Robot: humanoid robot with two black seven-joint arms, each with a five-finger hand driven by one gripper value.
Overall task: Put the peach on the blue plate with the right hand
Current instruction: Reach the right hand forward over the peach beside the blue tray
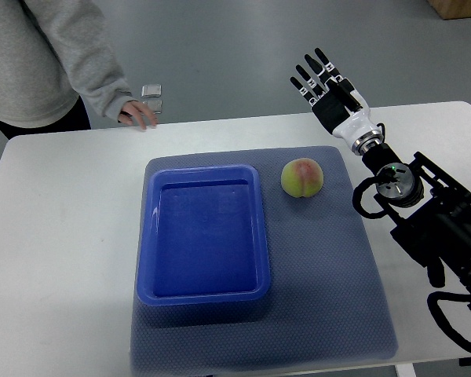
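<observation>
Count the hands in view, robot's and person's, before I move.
2. The right hand, fingers spread and empty, is beyond the peach. A person's hand rests on the table's far edge. The left hand is out of view.

The peach [302,177], round and yellow-green with a reddish blush across its top, is sitting on the mat just beside the blue plate [203,294], off the plate's upper right corner at about two o'clock from the plate's centre, apart from its rim. The blue plate is really a deep rectangular tray with rounded corners and a raised rim, lying flat with its long side running from twelve to six o'clock and its glossy inside showing nothing in it.
</observation>
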